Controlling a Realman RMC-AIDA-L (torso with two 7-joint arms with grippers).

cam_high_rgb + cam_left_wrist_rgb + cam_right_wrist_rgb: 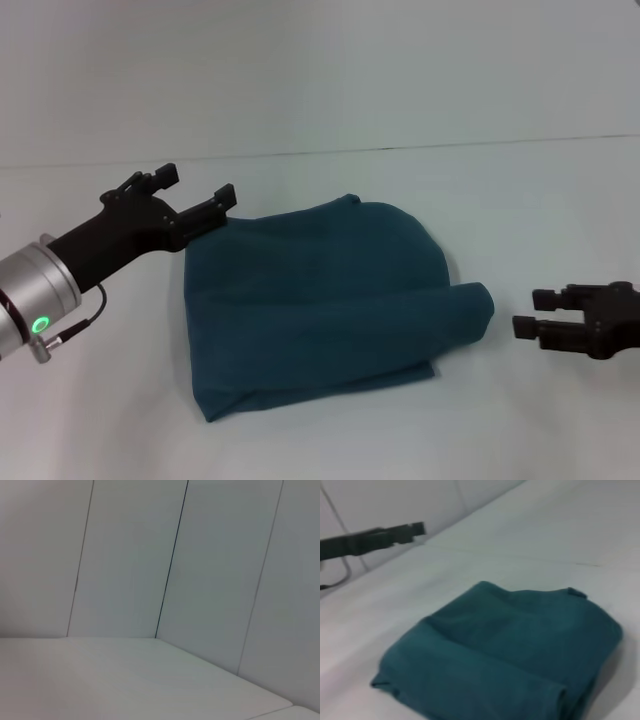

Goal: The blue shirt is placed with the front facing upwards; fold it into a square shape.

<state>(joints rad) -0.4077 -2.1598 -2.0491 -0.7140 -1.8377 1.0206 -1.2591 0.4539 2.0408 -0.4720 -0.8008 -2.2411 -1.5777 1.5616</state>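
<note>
The blue shirt [320, 300] lies folded into a rough square on the white table, with a loose fold along its near side. No lettering shows. It also shows in the right wrist view [510, 650]. My left gripper [195, 195] is open and empty, raised just past the shirt's far left corner. My right gripper [535, 312] is open and empty, low over the table a little right of the shirt. The left arm's fingers [395, 534] show far off in the right wrist view.
The white table [520, 200] runs back to a pale panelled wall [200, 555]. The left wrist view shows only the wall and the bare table top [125, 680].
</note>
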